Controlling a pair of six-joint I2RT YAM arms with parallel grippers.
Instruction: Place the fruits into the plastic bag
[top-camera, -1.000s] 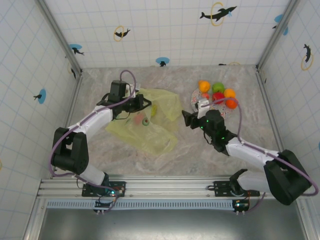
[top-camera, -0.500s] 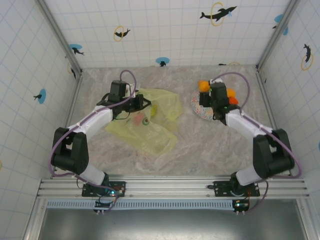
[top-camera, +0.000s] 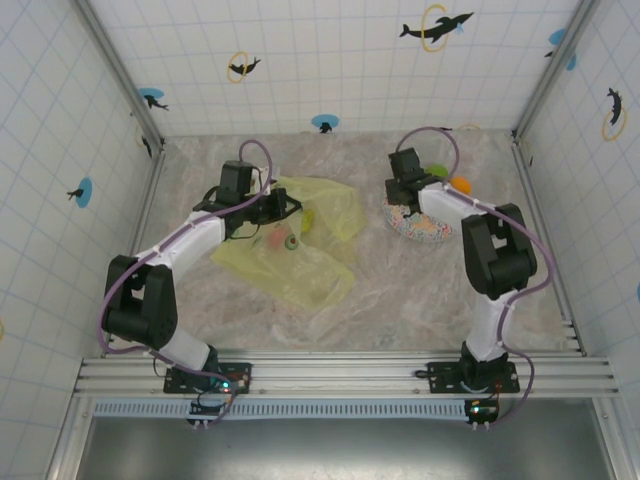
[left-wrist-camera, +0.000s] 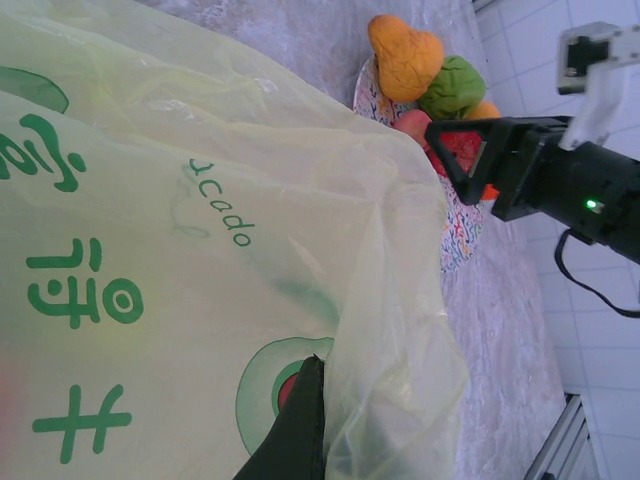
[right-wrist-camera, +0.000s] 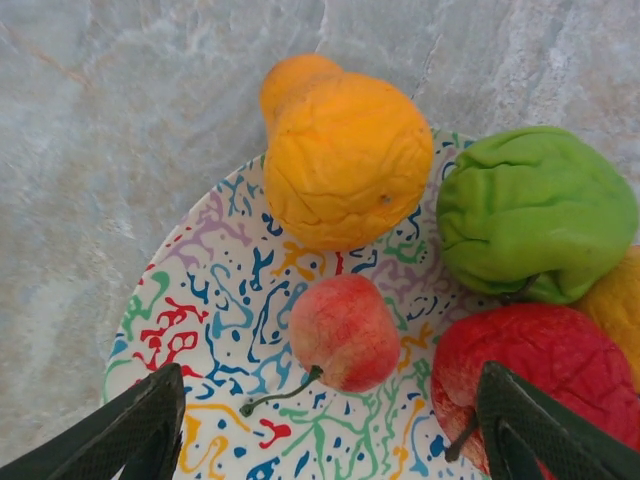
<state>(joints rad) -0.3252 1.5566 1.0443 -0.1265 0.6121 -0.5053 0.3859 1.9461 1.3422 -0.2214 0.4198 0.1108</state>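
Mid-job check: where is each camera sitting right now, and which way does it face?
Top external: high behind the robot, looking down on the table; both arms show, left gripper at the plastic bag, right gripper over the plate.
Left wrist: low by the bag, facing across it toward the plate; one own finger shows.
Right wrist: above the plate, looking down on the fruits; both own fingers show.
Shared: both wrist views catch the plate's fruits.

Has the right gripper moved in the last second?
Yes. The right gripper swung outward from off the speckled plate's near-left edge and now hangs open over the fruits on it.
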